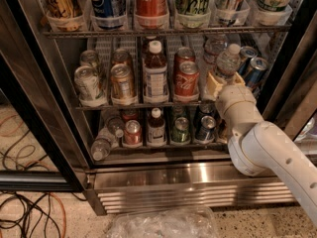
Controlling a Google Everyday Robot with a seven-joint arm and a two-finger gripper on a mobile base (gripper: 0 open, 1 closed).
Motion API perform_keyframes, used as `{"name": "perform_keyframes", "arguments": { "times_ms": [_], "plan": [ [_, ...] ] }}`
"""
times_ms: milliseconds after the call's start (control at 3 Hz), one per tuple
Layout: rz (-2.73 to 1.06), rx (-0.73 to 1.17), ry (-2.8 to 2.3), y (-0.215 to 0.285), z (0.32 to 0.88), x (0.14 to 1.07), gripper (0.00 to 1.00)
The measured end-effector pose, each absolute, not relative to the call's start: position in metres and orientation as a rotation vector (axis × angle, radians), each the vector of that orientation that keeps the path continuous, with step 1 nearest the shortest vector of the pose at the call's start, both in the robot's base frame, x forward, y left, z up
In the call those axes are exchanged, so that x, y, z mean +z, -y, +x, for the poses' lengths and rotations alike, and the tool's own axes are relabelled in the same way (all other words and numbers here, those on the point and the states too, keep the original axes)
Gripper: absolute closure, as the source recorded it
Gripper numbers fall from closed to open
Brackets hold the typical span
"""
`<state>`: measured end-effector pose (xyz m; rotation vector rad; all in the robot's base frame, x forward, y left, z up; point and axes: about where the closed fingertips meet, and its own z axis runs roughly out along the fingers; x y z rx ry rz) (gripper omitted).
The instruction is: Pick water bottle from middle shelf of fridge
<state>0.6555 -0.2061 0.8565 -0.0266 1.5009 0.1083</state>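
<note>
The fridge (188, 181) stands open with three wire racks of drinks. The water bottle (228, 59), clear with a white cap, stands slightly tilted at the right end of the middle shelf (124, 104). My gripper (225, 82) reaches in from the lower right and is shut on the bottle's lower part; a cream finger (213, 85) shows to its left, the other shows to its right. The bottle's base is hidden by the gripper.
On the middle shelf are a Coke can (186, 79), a brown-liquid bottle (155, 73), more cans to the left, and blue cans (255, 69) just right of the gripper. A second clear bottle (214, 44) stands behind. Large cans fill the top rack. Cables (29, 217) and crumpled plastic (163, 224) lie on the floor.
</note>
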Motion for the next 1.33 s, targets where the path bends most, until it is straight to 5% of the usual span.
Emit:
{"name": "perform_keyframes", "arguments": {
  "times_ms": [1333],
  "plan": [
    [-0.169, 0.09, -1.323, 0.198, 0.617, 0.916, 1.0]
  ]
}}
